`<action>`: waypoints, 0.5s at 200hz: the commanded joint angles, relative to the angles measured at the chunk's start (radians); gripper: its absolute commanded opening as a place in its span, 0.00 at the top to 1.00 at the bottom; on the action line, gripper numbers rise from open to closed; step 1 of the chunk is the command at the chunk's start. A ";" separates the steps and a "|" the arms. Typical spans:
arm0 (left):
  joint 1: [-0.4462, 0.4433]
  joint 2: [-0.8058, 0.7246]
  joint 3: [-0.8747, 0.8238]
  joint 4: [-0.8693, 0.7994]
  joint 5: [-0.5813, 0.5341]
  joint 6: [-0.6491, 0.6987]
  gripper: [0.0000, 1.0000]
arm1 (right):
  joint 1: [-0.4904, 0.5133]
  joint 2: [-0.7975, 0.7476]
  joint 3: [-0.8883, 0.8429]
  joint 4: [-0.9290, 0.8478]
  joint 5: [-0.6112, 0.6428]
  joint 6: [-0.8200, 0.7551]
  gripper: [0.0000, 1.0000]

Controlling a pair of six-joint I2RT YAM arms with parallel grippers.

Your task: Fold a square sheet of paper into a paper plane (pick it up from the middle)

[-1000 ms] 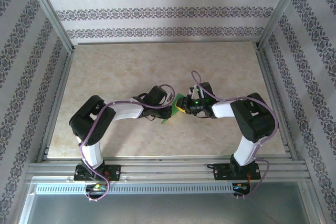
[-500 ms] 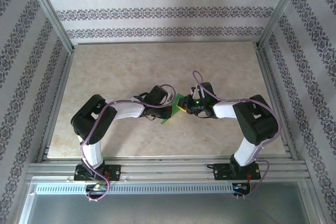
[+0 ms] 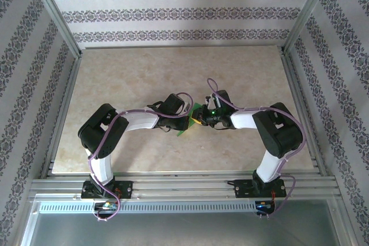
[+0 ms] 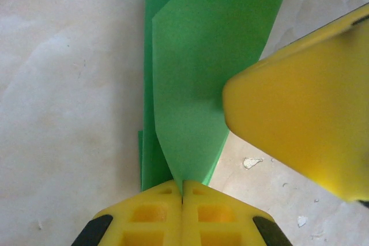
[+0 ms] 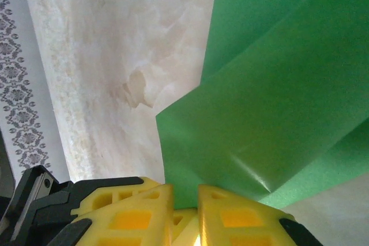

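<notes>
The square sheet of paper point(image 3: 183, 130), bright green and folded into a narrow creased shape, is held just above the table between the two arms. My left gripper point(image 3: 188, 121) is shut on its pointed end point(image 4: 182, 191), and the folded flaps point(image 4: 213, 56) fan away from the jaws. My right gripper point(image 3: 199, 117) meets it from the right. One yellow finger point(image 4: 305, 113) of it lies against the paper's side. In the right wrist view, an edge of a creased green flap point(image 5: 277, 96) sits in the narrow gap of my right gripper point(image 5: 185, 197); its jaws stand slightly apart.
The beige marble-patterned tabletop point(image 3: 144, 73) spreads out behind the arms. Aluminium rails point(image 3: 173, 185) run along its near edge, and patterned walls close in the sides and back. A small chipped patch point(image 5: 135, 90) marks the table near the paper.
The right gripper has shifted slightly left toward the paper and its jaws have narrowed a little. The left gripper has kept its hold and not moved.
</notes>
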 commanded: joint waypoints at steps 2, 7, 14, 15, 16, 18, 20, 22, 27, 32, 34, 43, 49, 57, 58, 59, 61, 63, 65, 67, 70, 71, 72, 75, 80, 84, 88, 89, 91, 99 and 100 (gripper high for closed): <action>-0.012 0.026 0.013 -0.067 -0.001 0.025 1.00 | 0.005 0.022 0.025 -0.052 0.033 -0.009 0.80; -0.012 0.026 0.012 -0.066 0.000 0.026 1.00 | 0.004 0.024 0.025 -0.055 0.035 -0.009 0.80; -0.012 0.026 0.012 -0.066 0.001 0.025 1.00 | 0.004 0.030 0.025 -0.061 0.039 -0.008 0.81; -0.012 0.026 0.012 -0.067 0.000 0.026 1.00 | 0.004 0.031 0.025 -0.062 0.040 -0.008 0.81; -0.011 0.026 0.013 -0.066 0.000 0.027 1.00 | 0.004 0.031 0.025 -0.064 0.042 -0.007 0.81; -0.012 0.025 0.014 -0.066 0.000 0.027 1.00 | 0.004 0.032 0.026 -0.065 0.042 -0.007 0.81; -0.012 0.024 0.014 -0.067 0.000 0.027 1.00 | 0.004 0.034 0.027 -0.067 0.041 -0.007 0.81; -0.012 0.025 0.013 -0.067 0.000 0.027 1.00 | 0.004 0.036 0.026 -0.069 0.043 -0.007 0.81; -0.012 0.024 0.014 -0.069 0.000 0.027 1.00 | 0.002 0.039 0.026 -0.071 0.043 -0.007 0.81; -0.012 0.024 0.013 -0.069 0.001 0.027 1.00 | 0.002 0.043 0.025 -0.072 0.044 -0.005 0.81; -0.012 0.025 0.013 -0.069 0.000 0.027 1.00 | 0.002 0.045 0.025 -0.074 0.045 -0.004 0.82; -0.010 0.025 0.013 -0.069 0.000 0.026 1.00 | 0.001 0.050 0.024 -0.074 0.045 -0.003 0.82; -0.011 0.024 0.014 -0.070 0.000 0.026 1.00 | -0.001 0.052 0.021 -0.075 0.047 -0.001 0.82; -0.010 0.026 0.014 -0.069 0.000 0.027 1.00 | -0.002 0.055 0.018 -0.076 0.049 0.000 0.82; -0.010 0.027 0.013 -0.070 0.000 0.027 1.00 | -0.002 0.055 0.018 -0.076 0.050 0.002 0.82; -0.011 0.026 0.014 -0.070 0.000 0.027 1.00 | -0.002 0.055 0.018 -0.076 0.050 0.002 0.82; -0.012 0.026 0.013 -0.071 0.000 0.027 1.00 | -0.004 0.055 0.016 -0.076 0.051 0.002 0.82; -0.011 0.026 0.014 -0.071 0.000 0.026 1.00 | -0.004 0.055 0.016 -0.076 0.051 0.002 0.82; -0.012 0.026 0.014 -0.071 0.001 0.026 1.00 | -0.004 0.055 0.015 -0.076 0.051 0.003 0.82; -0.011 0.026 0.015 -0.071 -0.001 0.026 1.00 | -0.005 0.055 0.014 -0.076 0.052 0.004 0.82; -0.010 0.026 0.015 -0.073 -0.001 0.027 1.00 | -0.005 0.055 0.012 -0.076 0.053 0.006 0.82; -0.010 0.025 0.016 -0.072 -0.001 0.027 1.00 | -0.006 0.055 0.011 -0.076 0.053 0.006 0.82; -0.010 0.025 0.015 -0.072 -0.001 0.027 1.00 | -0.006 0.054 0.010 -0.075 0.054 0.006 0.82; -0.010 0.024 0.016 -0.073 -0.003 0.027 1.00 | -0.007 0.053 0.009 -0.074 0.054 0.006 0.82; -0.010 0.024 0.015 -0.073 -0.003 0.028 1.00 | -0.007 0.052 0.007 -0.075 0.055 0.008 0.82; -0.010 0.024 0.016 -0.073 -0.003 0.029 1.00 | -0.008 0.050 0.006 -0.076 0.056 0.007 0.82; -0.010 0.025 0.015 -0.073 -0.003 0.028 1.00 | -0.009 0.049 0.004 -0.076 0.057 0.008 0.82; -0.010 0.025 0.014 -0.073 -0.003 0.027 1.00 | -0.009 0.049 0.003 -0.076 0.058 0.008 0.82; -0.010 0.024 0.014 -0.074 -0.004 0.027 1.00 | -0.009 0.049 0.003 -0.076 0.058 0.008 0.82; -0.010 0.025 0.015 -0.074 -0.005 0.028 1.00 | -0.011 0.046 0.001 -0.076 0.060 0.009 0.82; -0.010 0.024 0.015 -0.073 -0.005 0.028 1.00 | -0.011 0.047 0.001 -0.077 0.060 0.009 0.82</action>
